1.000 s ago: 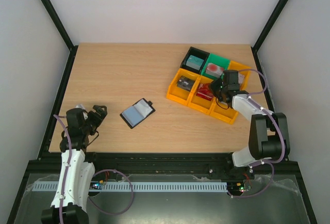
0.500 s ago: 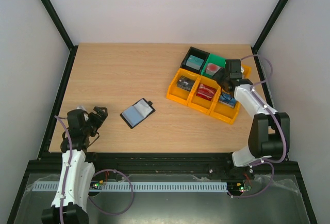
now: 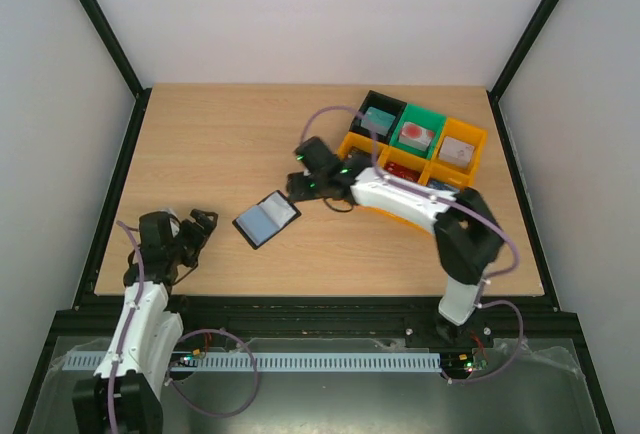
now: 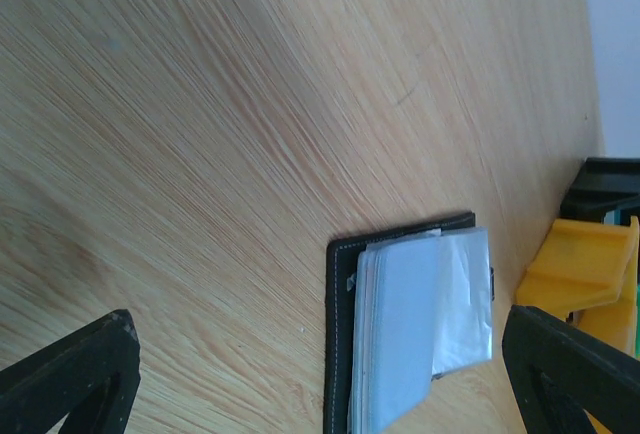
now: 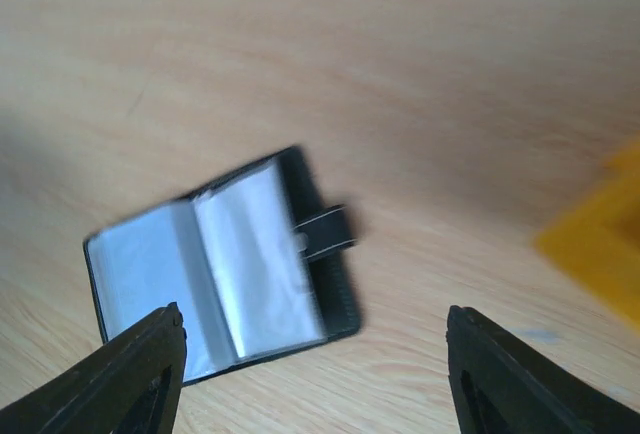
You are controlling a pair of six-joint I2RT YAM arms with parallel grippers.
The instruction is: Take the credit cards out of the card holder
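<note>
Black wallet (image 3: 267, 219) open on woodgrain table (image 3: 220, 144).
Glossy pale sleeves, stitched rim, strap tab; left gripper (image 4: 318, 319), right gripper (image 5: 315, 316) splayed, empty.

Card holder (image 3: 267, 219): small black folding wallet, lying open and flat on the worktop (image 3: 220, 144), left of centre and toward the near edge. It sits skewed to the worktop edges. Inner faces up: two pale blue-grey glossy sleeves with a black border showing around them. Side tab (image 5: 325, 232) sticks out from the far-right edge, unfastened. Can't tell whether any card sits in the sleeves.
</note>
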